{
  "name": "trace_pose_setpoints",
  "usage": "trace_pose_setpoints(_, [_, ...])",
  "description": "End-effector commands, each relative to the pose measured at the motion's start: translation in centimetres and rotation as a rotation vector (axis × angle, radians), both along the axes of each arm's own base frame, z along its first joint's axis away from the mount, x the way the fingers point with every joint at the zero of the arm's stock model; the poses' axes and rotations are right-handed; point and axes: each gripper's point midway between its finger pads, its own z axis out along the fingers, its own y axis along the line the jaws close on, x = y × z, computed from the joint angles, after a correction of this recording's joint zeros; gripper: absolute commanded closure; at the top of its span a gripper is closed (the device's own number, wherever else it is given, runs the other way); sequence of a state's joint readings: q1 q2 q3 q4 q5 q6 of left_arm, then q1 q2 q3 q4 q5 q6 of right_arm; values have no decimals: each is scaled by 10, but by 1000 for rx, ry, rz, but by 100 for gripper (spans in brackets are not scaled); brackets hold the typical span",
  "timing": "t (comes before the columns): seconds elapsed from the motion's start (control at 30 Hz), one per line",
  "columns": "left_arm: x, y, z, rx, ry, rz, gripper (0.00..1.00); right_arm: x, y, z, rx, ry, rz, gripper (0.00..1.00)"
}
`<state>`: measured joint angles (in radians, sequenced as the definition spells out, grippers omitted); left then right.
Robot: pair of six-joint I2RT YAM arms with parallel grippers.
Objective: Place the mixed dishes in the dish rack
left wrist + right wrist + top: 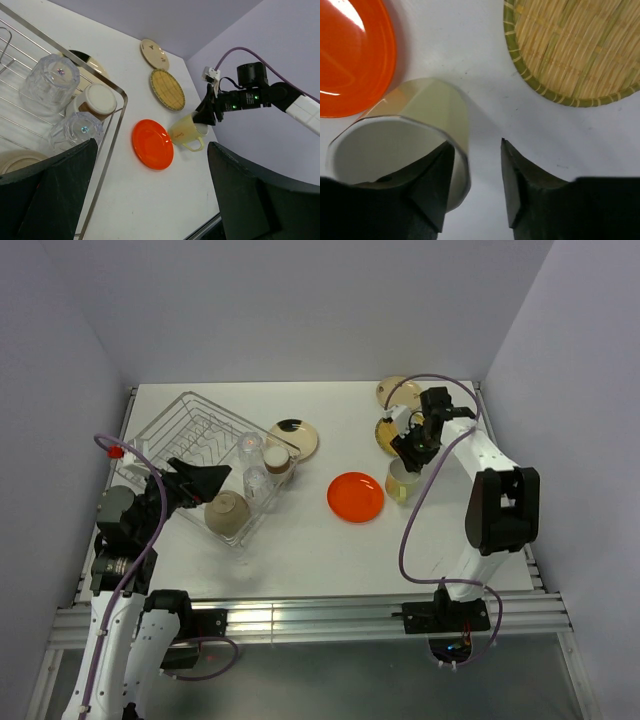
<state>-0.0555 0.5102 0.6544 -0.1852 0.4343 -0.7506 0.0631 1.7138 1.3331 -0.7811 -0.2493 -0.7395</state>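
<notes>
Pale yellow glazed mug [410,125] stands on the white table at 3 o'clock of the flat orange round plate [355,497], just beside its rim, with the tan woven-look round plate [575,45] near it at 12 o'clock. The right gripper [476,165] straddles the mug's wall. One finger [432,195] reaches inside the rim and the other [522,195] sits outside, with bare table showing between it and the wall. The jaws stand part-way apart, so nothing is pinched yet.

The main risk is the grip itself. A pinch on one thin, smooth, curved wall sits off the mug's centre, so I expect the mug to swing or slip when lifted. If the outer finger meets the wall first, it could push the mug at 9 o'clock into the orange plate and shift both.

The carry is the second hazard. The rectangular silver wire dish rack [185,435] lies well apart at 9 o'clock, past the orange plate. Its near end already holds two clear upturned glasses [250,447] and a round off-white bowl [228,512]. The left gripper [205,480] hovers there with jaws spread wide and empty. A low or hurried approach could knock a glass over, catch the rack's rim, or bring the two arms together.
</notes>
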Motion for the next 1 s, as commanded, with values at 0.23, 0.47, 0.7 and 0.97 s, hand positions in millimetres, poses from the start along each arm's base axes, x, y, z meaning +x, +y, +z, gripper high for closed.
trace_pose_setpoints(0.23, [-3, -11, 8, -72, 16, -62, 2, 25, 6, 7, -26, -31, 118, 79])
trace_pose_setpoints(0.47, [-5, -29, 17, -233, 45, -173, 3, 10, 24, 33, 123, -57, 128, 100])
trace_pose_setpoints(0.7, [-9, -54, 38, -401, 47, -333, 3, -6, 61, 111, 396, -220, 160, 100])
trace_pose_setpoints(0.97, [-10, -125, 56, -463, 63, -569, 3, -13, 99, 230, 701, -566, 190, 100])
